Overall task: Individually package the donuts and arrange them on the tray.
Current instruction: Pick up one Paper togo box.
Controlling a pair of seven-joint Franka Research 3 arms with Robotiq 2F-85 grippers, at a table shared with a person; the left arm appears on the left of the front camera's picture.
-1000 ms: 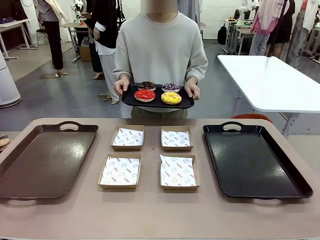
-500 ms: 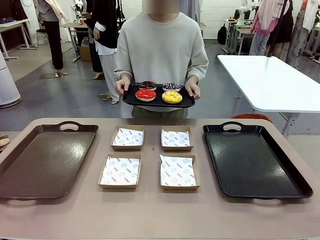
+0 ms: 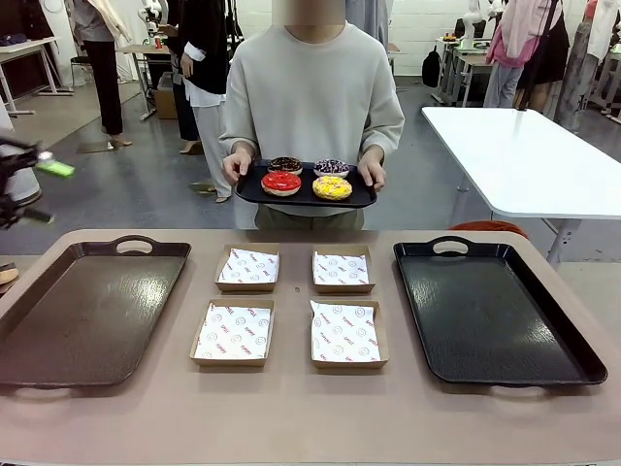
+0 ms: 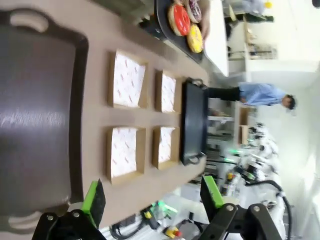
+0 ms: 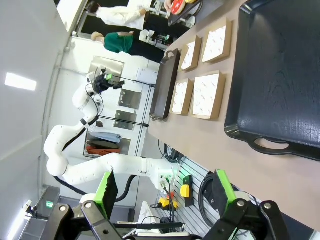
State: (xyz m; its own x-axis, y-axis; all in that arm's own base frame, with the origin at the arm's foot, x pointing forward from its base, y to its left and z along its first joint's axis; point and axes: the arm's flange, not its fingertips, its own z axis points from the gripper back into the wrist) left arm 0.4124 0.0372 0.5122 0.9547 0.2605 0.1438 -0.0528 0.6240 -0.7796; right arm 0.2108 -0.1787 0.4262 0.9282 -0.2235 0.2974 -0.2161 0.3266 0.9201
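place: robotics lab | evidence: white robot arm [image 5: 100,167], loose cables [image 4: 272,189], several white tables [image 3: 524,146], bare grey floor [image 3: 126,194], people standing about [image 3: 199,78]

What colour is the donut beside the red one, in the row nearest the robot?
Yellow, with reddish flecks on top; the donut shows best in the front view.

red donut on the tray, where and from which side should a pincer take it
Likely from above, at the left wall of the red donut: one finger in the hole, one outside. It lies flat on the tray, with the yellow donut crowding its right and the chocolate donut behind.
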